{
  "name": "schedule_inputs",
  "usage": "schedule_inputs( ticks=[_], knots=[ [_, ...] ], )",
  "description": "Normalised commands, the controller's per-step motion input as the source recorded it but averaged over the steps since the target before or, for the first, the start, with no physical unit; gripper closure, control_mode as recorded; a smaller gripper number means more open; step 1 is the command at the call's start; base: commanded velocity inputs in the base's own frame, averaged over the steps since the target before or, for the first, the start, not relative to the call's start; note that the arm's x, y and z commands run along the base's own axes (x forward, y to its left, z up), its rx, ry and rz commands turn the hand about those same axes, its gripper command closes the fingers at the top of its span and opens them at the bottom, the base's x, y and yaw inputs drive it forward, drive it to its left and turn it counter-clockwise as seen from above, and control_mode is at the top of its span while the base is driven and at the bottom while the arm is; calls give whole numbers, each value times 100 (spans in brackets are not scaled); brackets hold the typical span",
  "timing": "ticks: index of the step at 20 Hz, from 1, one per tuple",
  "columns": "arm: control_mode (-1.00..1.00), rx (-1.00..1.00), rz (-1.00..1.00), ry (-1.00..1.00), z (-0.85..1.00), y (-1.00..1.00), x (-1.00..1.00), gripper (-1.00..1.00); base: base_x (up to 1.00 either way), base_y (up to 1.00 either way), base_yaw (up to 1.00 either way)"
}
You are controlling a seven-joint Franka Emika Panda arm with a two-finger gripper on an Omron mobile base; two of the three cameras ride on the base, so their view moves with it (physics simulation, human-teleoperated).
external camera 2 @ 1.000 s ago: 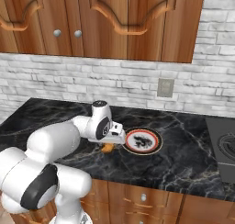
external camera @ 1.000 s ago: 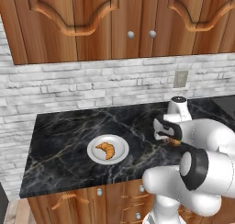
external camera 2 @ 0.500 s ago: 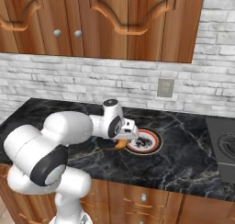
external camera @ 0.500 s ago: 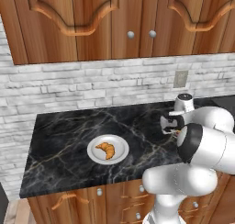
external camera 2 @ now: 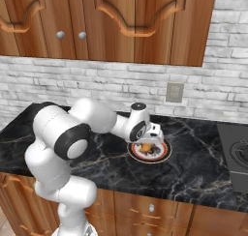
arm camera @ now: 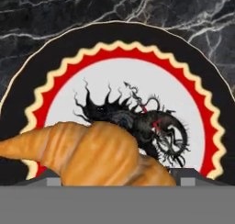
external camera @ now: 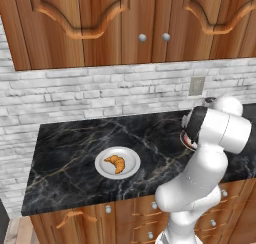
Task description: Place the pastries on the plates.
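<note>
You have one croissant [external camera: 116, 163] lying on the plain white plate [external camera: 131, 168], left of the arm on the black marble counter [external camera: 70, 153], so that half of the job looks done. The gripper [external camera 2: 146, 144] hangs low over the patterned plate [external camera 2: 162, 155], and a second croissant [arm camera: 89, 154] sits between its finger tips, right above the plate's red and dark rings. It is carried there so that a release drops it inside the rim. Whether the fingers pinch the pastry or have begun to part, you cannot tell: the pastry hides the gap in the hand view. I judge a short descent and a clean opening are what remains
</note>
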Motion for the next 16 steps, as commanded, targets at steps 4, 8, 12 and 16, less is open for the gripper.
schedule_inputs(
  ticks=[4, 8, 12, 16],
  knots=[
    [-100, 1, 0, -5, -59, -11, 33, 100, 0, 0, 0],
    [-100, 1, 0, -7, -58, -7, 29, -100, 0, 0, 0],
    [-100, 2, 0, -13, 6, -20, -7, -100, 0, 0, 0],
    [-100, -5, 0, -13, 36, 3, -14, -100, 0, 0, 0]
  ],
)
